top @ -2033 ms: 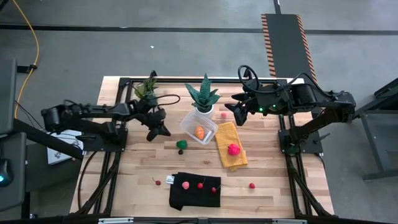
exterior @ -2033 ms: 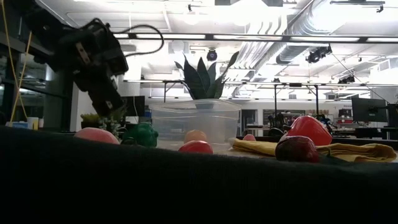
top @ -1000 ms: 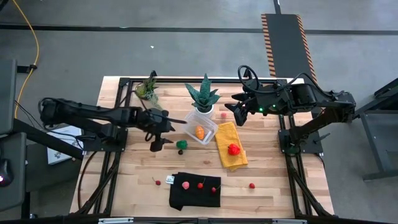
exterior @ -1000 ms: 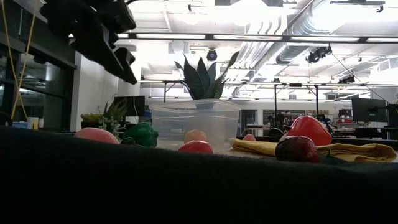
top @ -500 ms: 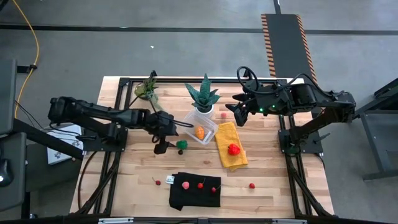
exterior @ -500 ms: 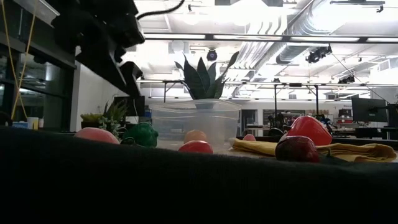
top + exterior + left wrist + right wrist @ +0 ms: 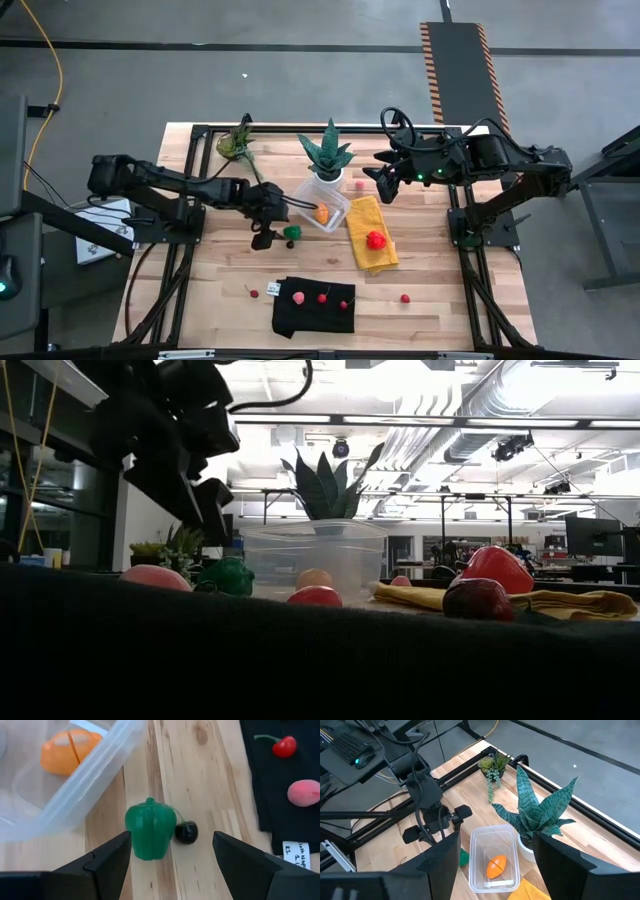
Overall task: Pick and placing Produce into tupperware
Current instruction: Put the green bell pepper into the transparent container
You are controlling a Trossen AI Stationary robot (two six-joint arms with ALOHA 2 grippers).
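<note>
My left gripper [image 7: 267,237] hovers open just left of a green toy pepper [image 7: 150,834] and a small dark cherry [image 7: 186,832]. Both rest on the wood beside the tupperware [image 7: 320,203]. In the left wrist view they lie ahead of the gap between my fingers, untouched. The clear tupperware [image 7: 75,790] stands on the table and holds an orange piece [image 7: 65,756]. My right gripper [image 7: 379,186] waits open at the far right, above the table, with nothing between its fingers.
A yellow cloth [image 7: 372,235] right of the box carries a red fruit [image 7: 375,239]. A black cloth [image 7: 313,306] near the front edge holds a pink fruit [image 7: 298,296] and two red cherries. Loose red pieces [image 7: 405,297] lie on the wood. Two potted plants [image 7: 326,155] stand behind the box.
My left gripper has moved toward the table's right edge and down, closing in on the green pepper. Its fingers have opened. The produce and the tupperware have not moved.
</note>
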